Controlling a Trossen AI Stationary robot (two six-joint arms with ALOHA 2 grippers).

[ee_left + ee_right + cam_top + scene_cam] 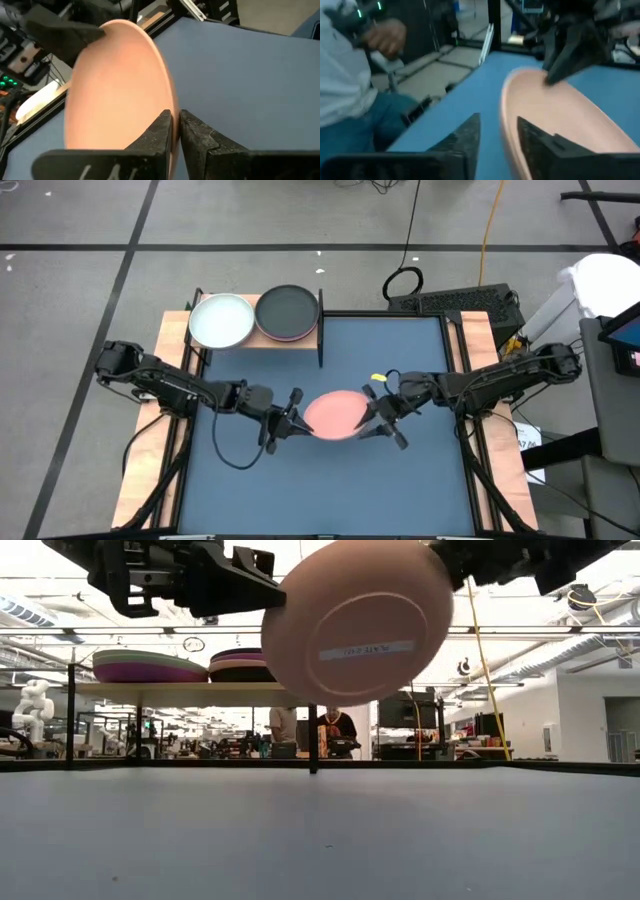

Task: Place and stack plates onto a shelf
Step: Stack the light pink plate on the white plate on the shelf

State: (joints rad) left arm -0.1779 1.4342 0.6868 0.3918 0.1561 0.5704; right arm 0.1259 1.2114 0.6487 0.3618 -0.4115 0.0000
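Pink plate (335,413) hangs tilted in mid-air above the table (400,480), between both arms. Left gripper (175,127) is pinched tight on its rim, while the right gripper (498,131) has its fingers spread loosely around the opposite edge.

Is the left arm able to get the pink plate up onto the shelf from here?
Probably yes. The left gripper pinches the pink plate by its rim in mid-air, and nothing lies between it and the shelf, though the right gripper straddles the opposite rim.

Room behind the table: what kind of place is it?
Probably a robotics lab or workshop. Two robot arms hold a pink plate over a table, people work at desks behind, and a white robot figure stands at the side.
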